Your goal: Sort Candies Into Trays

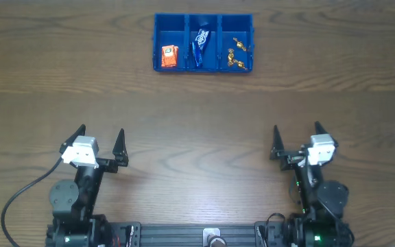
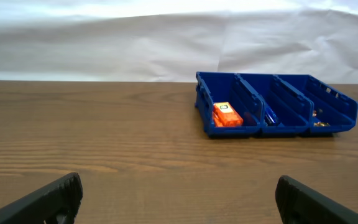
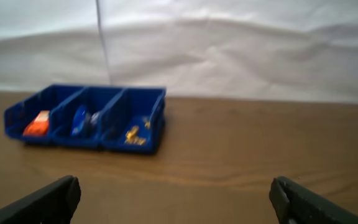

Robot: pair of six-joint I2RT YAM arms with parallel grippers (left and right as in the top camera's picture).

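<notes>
Wooden tabletop [image 2: 104,137], white creased backdrop [image 2: 104,43] behind it. Blue three-compartment tray [image 2: 337,102] sits on the tabletop near the far edge. Orange candy [image 2: 227,115] lies in one end compartment, blue candy [image 2: 270,116] in the middle one, small gold candies [image 2: 319,123] in the other end. Left gripper [image 2: 178,185] well apart from the tray, fingers [image 2: 48,199] spread wide, bare wood between them.

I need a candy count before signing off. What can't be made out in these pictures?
- Gold candies: too small in the top view to count, blurred in the right wrist view.
- Blue candy: in the left wrist view, mostly hidden by the walls of the tray.
- Orange candy: its print is too small in every view.
- Left pincer: cut off by the left wrist view's bottom edge.
</notes>
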